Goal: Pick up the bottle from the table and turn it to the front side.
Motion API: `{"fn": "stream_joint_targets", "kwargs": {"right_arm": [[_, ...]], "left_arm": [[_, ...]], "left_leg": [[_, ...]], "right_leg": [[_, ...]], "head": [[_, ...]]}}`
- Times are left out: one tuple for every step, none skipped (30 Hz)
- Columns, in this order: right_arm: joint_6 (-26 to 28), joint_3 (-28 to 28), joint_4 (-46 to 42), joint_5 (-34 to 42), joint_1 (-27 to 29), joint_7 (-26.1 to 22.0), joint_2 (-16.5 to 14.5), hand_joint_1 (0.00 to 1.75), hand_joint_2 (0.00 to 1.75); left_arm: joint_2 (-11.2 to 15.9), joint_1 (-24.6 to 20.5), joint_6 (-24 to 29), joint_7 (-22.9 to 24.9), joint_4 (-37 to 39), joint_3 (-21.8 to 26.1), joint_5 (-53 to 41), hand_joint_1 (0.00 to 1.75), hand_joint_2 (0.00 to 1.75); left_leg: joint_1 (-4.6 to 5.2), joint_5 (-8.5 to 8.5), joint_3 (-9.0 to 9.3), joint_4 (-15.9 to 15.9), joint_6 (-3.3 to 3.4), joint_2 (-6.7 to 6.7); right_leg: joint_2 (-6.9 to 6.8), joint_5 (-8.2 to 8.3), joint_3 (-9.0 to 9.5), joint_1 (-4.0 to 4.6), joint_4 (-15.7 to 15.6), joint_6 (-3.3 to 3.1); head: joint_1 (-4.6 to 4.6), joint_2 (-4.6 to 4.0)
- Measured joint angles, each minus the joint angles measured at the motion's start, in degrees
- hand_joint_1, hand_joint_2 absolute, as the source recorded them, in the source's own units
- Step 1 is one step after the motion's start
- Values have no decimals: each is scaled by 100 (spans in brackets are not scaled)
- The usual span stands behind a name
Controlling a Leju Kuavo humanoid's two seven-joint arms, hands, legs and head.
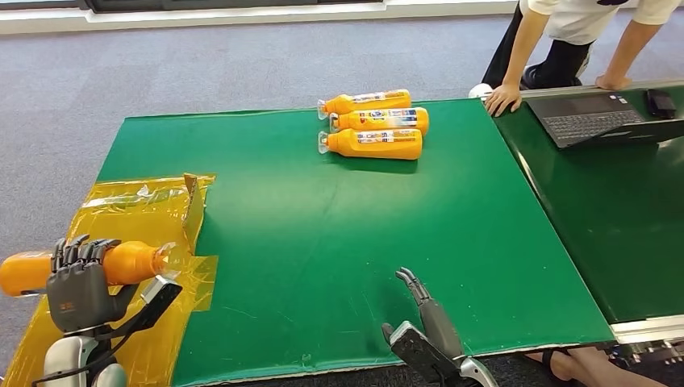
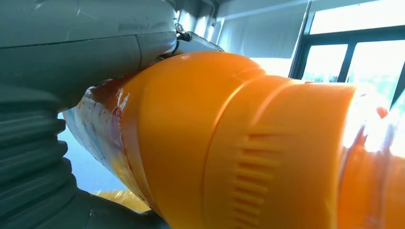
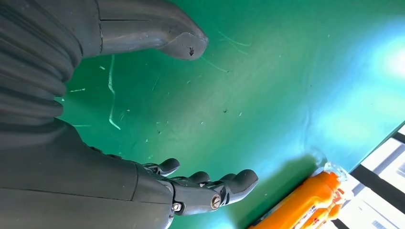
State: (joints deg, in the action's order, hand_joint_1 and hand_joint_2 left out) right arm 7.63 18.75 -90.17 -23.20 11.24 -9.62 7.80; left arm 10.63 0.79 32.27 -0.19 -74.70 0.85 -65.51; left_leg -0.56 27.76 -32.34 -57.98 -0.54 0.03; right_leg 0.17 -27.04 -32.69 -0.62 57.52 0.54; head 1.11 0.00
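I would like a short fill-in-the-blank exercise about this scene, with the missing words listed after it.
1. The left hand grips an orange bottle above the ____ sheet.
2. At the far edge of the green table, ____ orange bottles lie side by side.
3. The right hand holds nothing, and its fingers are ____.
4. A person's hand rests beside an open ____.

Missing words: yellow; three; apart; laptop

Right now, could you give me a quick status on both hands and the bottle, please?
Left hand grips the orange bottle above the yellow sheet. Right hand open, empty. Three bottles lie far across the table; nothing in the way.
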Motion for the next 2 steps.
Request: {"fn": "stream_joint_targets", "kwargs": {"right_arm": [[-3,0,-1,10,3,-5,0,0,175],[-5,0,-1,15,4,-7,0,0,175]], "left_arm": [[-49,76,-51,7,-62,1,28,175,175],[-76,115,-73,7,-94,1,46,175,175]], "left_leg": [[0,0,0,0,0,0],[0,0,0,0,0,1]], "right_leg": [[0,0,0,0,0,0],[0,0,0,0,-1,0]], "head": [[1,0],[1,0]]}}
